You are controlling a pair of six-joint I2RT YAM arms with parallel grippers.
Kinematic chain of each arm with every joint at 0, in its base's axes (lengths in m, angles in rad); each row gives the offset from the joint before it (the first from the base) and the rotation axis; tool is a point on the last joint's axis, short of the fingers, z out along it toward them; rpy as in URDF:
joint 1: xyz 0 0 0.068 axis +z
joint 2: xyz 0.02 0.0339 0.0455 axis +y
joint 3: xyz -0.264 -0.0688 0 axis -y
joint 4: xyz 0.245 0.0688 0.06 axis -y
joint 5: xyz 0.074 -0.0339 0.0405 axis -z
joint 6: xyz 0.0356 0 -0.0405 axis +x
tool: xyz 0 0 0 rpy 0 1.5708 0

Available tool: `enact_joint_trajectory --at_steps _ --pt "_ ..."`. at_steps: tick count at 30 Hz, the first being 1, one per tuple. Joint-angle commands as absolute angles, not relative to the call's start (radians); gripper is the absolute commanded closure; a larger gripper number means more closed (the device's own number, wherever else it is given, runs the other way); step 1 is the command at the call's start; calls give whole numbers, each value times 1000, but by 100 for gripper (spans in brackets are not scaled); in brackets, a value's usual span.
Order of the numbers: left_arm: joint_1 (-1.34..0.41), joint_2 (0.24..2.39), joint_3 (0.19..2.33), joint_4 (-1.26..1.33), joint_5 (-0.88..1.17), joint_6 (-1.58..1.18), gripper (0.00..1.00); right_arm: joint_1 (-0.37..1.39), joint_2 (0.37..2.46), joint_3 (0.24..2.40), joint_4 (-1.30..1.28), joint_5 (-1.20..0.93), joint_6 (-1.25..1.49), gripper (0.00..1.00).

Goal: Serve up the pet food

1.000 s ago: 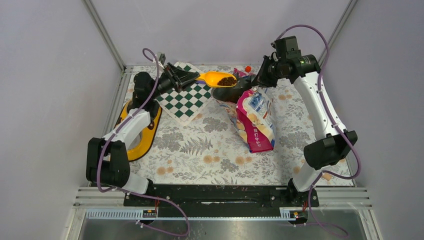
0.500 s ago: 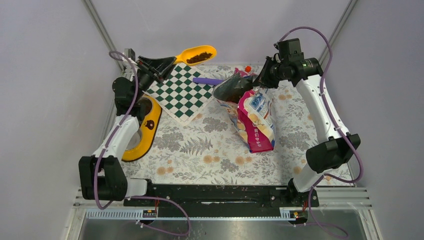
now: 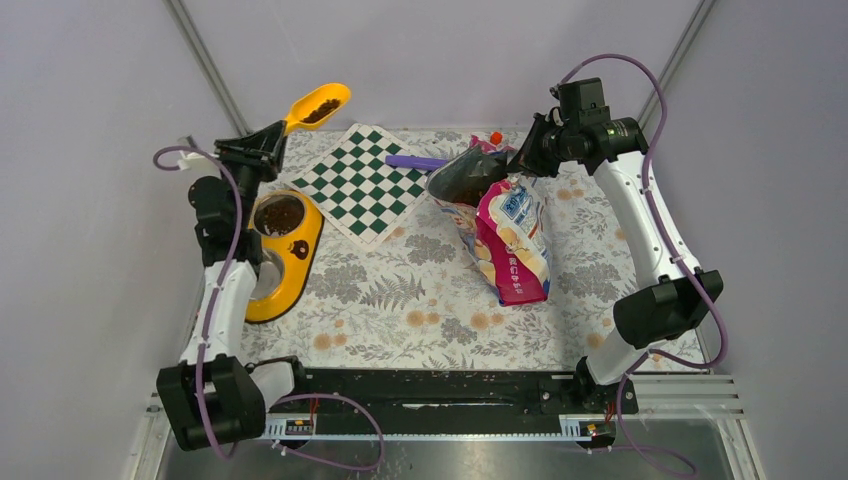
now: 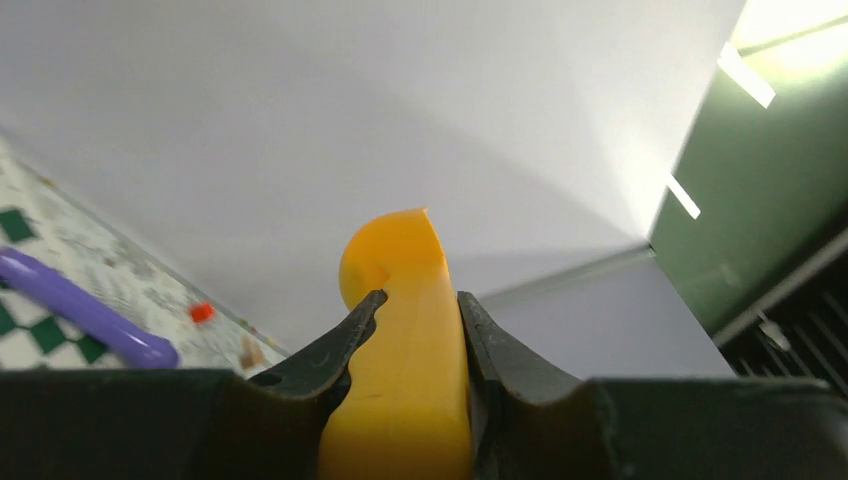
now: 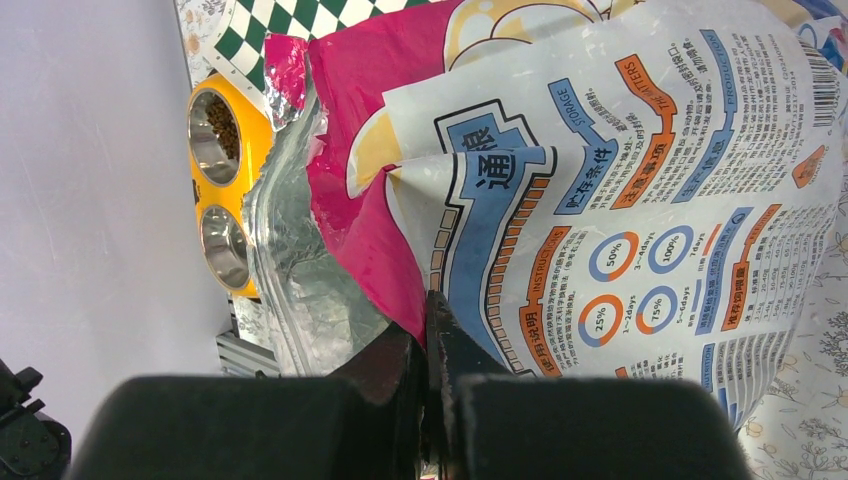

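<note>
From the left wrist we see only the scoop's outside; its kibble is hidden there, and its handle leaves the bottom edge. The purple stick is cut at the left edge. From the right wrist the bag overruns the top and right edges, its foil flap hiding part of the feeder. The red bit overhead is too small to name.

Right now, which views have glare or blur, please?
Left wrist view: strong glare at upper right, and the scoop near the lens looks soft. Right wrist view: the bag print is sharp, its foil lining shines. Top view: even light, slight blur on the moving left gripper.
</note>
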State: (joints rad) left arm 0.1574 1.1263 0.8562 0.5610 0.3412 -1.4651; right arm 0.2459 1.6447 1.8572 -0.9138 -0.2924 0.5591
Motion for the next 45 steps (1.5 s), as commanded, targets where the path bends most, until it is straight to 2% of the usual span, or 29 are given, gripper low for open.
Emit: enact_joint_trajectory --at_steps 1,9,15,21,28,38,45 --pt "257 1032 806 452 213 -1381 100 240 1569 1890 -757 -342 582 100" --pt "421 923 733 224 125 -1198 100 239 1560 1896 -759 -316 567 100" --pt "438 896 727 52 31 -1038 100 239 1559 1896 -758 -316 561 100" --pt "436 904 688 -27 -62 -1055 100 239 1556 1888 -758 -289 556 100" --pt "435 974 668 -30 -112 -1015 100 239 1555 1876 -758 -278 554 100" --pt "411 1117 811 -223 -184 -947 100 239 1555 1851 -757 -256 553 100" --pt "368 1168 876 -259 -237 -910 100 239 1556 1835 -749 -254 559 100"
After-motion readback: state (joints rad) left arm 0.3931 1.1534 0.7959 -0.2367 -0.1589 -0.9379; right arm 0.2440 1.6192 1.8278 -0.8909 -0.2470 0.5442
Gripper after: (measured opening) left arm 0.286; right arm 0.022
